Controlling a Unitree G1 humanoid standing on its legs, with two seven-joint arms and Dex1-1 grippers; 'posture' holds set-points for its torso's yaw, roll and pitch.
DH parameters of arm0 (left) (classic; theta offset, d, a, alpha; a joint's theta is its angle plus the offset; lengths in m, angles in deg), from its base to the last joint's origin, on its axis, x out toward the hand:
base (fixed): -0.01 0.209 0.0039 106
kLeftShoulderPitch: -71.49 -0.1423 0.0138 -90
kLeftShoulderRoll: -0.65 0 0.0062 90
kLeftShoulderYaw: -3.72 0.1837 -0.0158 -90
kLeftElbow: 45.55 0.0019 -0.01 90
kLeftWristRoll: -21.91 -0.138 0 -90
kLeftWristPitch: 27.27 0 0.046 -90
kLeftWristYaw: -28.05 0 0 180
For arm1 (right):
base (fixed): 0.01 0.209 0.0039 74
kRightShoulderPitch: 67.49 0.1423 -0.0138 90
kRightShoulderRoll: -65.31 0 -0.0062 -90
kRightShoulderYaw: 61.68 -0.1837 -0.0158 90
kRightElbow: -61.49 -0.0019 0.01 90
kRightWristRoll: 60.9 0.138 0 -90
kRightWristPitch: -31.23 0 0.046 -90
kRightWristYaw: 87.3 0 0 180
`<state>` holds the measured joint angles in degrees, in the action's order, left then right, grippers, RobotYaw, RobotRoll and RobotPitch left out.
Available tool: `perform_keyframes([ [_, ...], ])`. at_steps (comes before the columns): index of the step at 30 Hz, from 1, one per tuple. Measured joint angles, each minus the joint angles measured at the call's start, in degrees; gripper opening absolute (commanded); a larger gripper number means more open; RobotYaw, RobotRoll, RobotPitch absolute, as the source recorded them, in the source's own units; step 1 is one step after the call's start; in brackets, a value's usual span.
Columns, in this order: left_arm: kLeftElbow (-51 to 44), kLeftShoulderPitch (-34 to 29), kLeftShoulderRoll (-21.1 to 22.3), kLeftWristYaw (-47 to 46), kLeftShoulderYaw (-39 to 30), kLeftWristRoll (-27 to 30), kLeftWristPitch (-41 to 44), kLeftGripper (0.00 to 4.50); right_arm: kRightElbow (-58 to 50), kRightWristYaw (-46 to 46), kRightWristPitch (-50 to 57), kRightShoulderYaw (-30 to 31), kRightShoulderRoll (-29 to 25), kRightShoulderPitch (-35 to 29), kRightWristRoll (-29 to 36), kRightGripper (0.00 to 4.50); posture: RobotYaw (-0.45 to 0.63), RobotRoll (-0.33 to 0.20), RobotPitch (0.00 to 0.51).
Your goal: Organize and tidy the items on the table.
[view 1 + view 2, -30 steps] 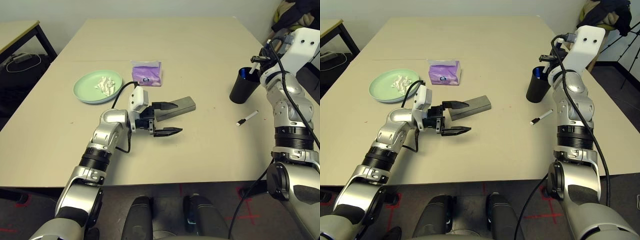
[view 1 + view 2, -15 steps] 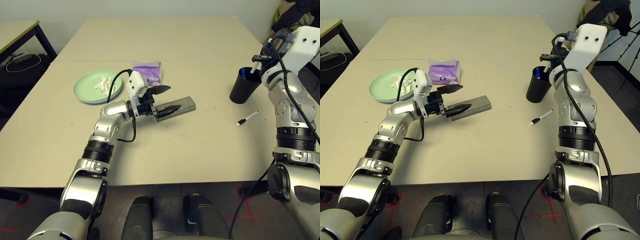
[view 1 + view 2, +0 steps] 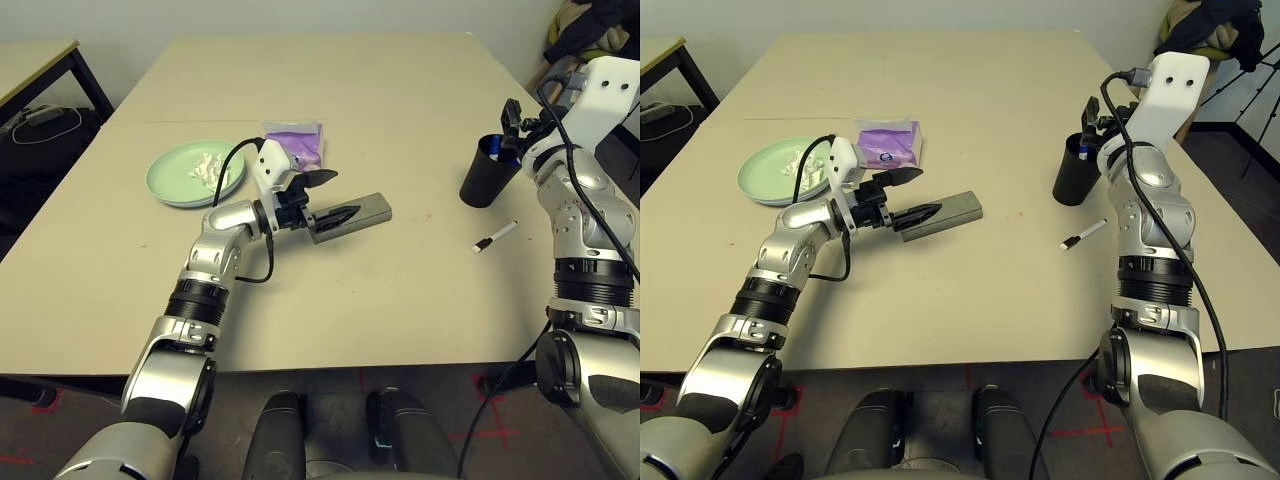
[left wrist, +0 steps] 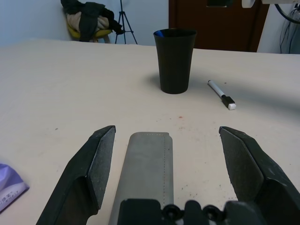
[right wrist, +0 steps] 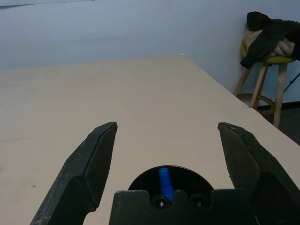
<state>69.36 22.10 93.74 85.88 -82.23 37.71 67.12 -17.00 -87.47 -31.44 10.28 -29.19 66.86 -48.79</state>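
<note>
Left gripper (image 4: 166, 154) spread wide astride the grey glasses case (image 4: 147, 173); right gripper (image 5: 164, 161) gapes over the black cup (image 3: 487, 170).

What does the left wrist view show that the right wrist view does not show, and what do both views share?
Left wrist view: the grey-beige glasses case between the open left gripper's fingers, a white pen lying on the table, and a corner of the purple tissue pack.

Right wrist view: the open right gripper above the black cup's mouth, with something blue standing inside.

Both: the black cup and the beige table.
</note>
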Motion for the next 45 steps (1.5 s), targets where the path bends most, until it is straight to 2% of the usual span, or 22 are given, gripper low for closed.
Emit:
perform_keyframes([
  [5, -0.9, 1.5, 0.9, 0.6, -0.8, 0.2, 1.0, 4.5, 0.1, -2.1, -1.3, 0.0, -0.3, 0.2, 0.2, 4.45, 0.14, 0.0, 0.085],
  [8, -1.7, 1.5, 1.3, 0.8, -0.9, 0.3, 1.7, 4.5, 1.7, -8.6, -4.8, 0.2, -1.4, 1.8, 2.0, 4.45, 0.15, 0.0, 0.092],
  [14, -4.3, 1.0, 1.2, -0.4, -1.1, 0.3, 3.1, 4.5, 2.7, -34.3, -9.0, 5.6, -6.9, 0.5, 8.1, 4.45, 0.17, 0.0, 0.095],
  [19, -8.3, -1.7, 1.9, -0.1, -1.1, 0.7, 4.7, 4.5, 5.5, -52.4, -11.7, 12.0, -14.0, -3.7, 7.8, 4.45, 0.18, 0.0, 0.101],
  [24, -9.9, -2.8, 2.5, 0.1, -1.1, 0.9, 5.9, 4.5, 14.5, -66.3, -23.8, 22.0, -24.0, -2.5, -2.1, 4.45, 0.2, 0.0, 0.101],
  [28, -10.7, -3.1, 2.5, 0.1, -1.0, 0.9, 5.9, 4.5, 27.0, -72.5, -38.5, 29.9, -27.7, 1.6, -12.7, 4.45, 0.21, 0.0, 0.101],
  [34, -12.3, -4.4, 2.6, 0.7, -0.6, 1.0, 5.9, 4.5, 41.5, -80.7, -53.7, 36.5, -28.7, 13.3, -21.8, 4.45, 0.23, 0.0, 0.114],
  [37, -13.1, -5.4, 2.8, 1.4, -0.5, 1.0, 6.0, 4.5, 48.3, -81.2, -60.6, 40.4, -28.7, 19.1, -27.7, 4.45, 0.24, 0.0, 0.128],
  [45, -15.9, -8.5, 3.9, 4.9, 1.3, 1.2, 6.4, 4.5, 57.0, -78.4, -69.1, 45.1, -25.9, 24.8, -37.1, 4.45, 0.24, 0.0, 0.154],
])
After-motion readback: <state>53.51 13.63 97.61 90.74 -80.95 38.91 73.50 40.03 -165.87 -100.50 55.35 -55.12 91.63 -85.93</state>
